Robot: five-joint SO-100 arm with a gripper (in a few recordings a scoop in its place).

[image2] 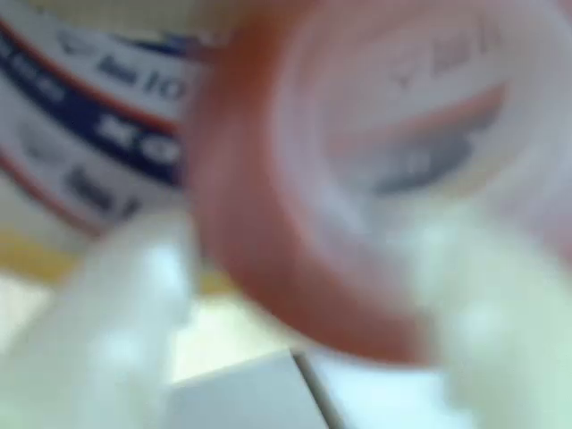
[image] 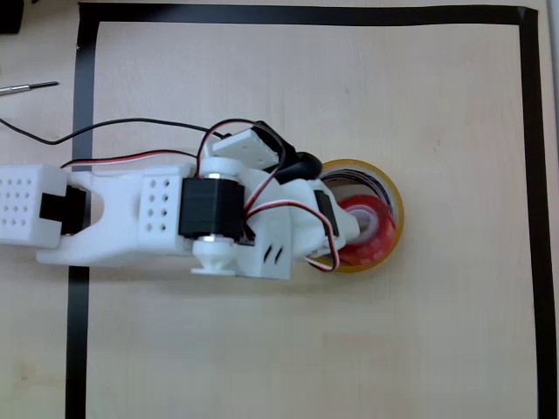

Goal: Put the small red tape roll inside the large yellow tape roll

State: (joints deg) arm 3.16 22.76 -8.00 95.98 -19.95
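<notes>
Close up in the wrist view, the gripper [image2: 295,295] looks clamped on the small red tape roll [image2: 268,232], inside the large yellow tape roll [image: 389,205] at three o'clock of the arm; placing step, next calls for release

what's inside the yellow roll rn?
The small red tape roll sits within the large yellow tape roll. The gripper covers the ring's left side, so contact with the table is hidden.
</notes>
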